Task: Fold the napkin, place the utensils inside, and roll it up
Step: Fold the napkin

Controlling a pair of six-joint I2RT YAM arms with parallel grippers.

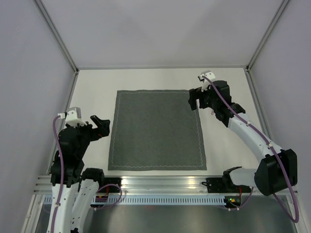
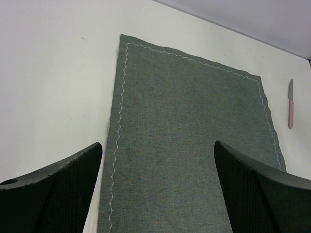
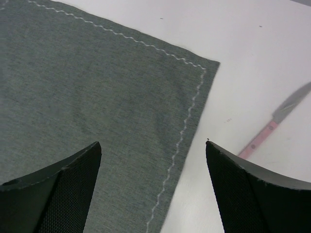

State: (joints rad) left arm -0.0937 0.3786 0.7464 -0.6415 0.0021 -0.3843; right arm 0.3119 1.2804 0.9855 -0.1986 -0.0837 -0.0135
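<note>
Nearest you, your left gripper sits off the left edge of the napkin, about halfway along that side and over bare table, not over cloth. Its fingers are spread wide with nothing between them. Its wrist camera looks across the whole cloth.

The napkin lies flat and unfolded in the middle of the table. It is a dark grey square, and its pale wavy stitch line is visible on all four sides from above.

Farther back, your right gripper is over the napkin's far right corner. Its fingers are also parted and hold nothing, and the stitched corner shows between them in the wrist view. The tips are well above the fabric, not touching it.

The knife has a pink handle and a silver blade. It lies on the table just past that corner, off the napkin's right edge and clear of the cloth. From above, the right arm hides it.
</note>
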